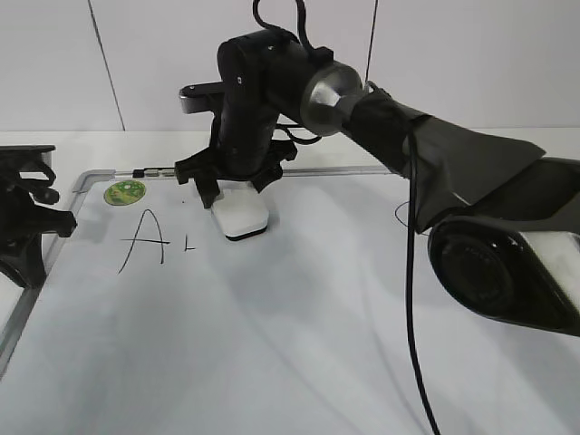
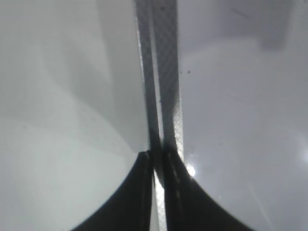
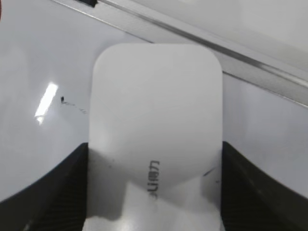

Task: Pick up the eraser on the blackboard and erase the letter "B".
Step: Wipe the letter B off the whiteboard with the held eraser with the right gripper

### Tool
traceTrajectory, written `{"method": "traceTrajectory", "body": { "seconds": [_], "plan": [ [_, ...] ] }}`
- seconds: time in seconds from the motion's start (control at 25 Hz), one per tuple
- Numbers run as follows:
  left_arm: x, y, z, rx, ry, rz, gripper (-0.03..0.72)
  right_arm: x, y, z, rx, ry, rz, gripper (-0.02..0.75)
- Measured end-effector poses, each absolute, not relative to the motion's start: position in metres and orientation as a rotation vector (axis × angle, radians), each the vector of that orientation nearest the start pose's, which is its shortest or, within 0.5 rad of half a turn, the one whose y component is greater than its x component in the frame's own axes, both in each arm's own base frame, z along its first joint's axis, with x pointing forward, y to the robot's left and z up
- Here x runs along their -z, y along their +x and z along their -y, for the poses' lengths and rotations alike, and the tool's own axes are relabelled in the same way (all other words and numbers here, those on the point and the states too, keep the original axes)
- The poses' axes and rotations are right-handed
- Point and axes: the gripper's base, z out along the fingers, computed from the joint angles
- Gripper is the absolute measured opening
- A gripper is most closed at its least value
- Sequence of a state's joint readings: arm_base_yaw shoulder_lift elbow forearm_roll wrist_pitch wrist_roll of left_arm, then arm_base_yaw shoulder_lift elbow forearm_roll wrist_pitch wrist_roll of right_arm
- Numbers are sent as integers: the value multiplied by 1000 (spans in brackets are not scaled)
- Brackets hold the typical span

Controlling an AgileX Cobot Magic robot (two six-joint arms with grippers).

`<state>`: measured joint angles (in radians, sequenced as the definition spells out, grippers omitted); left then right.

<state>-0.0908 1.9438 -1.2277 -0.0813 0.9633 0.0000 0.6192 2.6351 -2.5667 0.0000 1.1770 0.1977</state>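
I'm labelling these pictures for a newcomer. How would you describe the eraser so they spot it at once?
Find the framed blackboard. Near its top edge, right of the letter A, the right gripper clasps the eraser: a white rounded block, unlike the round green sticker.

Bare blackboard (image 1: 272, 344) lies open below the "A" (image 1: 145, 240).

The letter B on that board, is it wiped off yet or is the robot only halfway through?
Mostly wiped: beside the A only a small stroke remains. The right gripper holds the eraser on the blackboard, just right of it. Left: that last mark.
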Motion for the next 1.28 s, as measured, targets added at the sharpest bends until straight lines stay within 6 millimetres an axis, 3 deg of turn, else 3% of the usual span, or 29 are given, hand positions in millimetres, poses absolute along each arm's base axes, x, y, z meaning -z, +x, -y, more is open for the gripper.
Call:
{"method": "traceTrajectory", "body": {
  "seconds": [0.28,0.52,0.76,0.96,1.2,1.28],
  "plan": [
    [-151,351,38,103,69,-3164,20,-169,444,-330,-206,-663,-2657,542],
    [-151,351,38,103,69,-3164,20,-167,426,-356,-230,-771,-2614,542],
    [-151,351,38,103,69,-3164,20,-168,424,-359,-230,-783,-2606,542],
    [-151,351,38,103,69,-3164,20,-168,432,-349,-215,-721,-2620,542],
    [-151,351,38,106,67,-3164,20,-167,457,-314,-192,-589,-2670,542],
    [-151,351,38,106,67,-3164,20,-167,458,-311,-188,-580,-2679,542]
  ]
}}
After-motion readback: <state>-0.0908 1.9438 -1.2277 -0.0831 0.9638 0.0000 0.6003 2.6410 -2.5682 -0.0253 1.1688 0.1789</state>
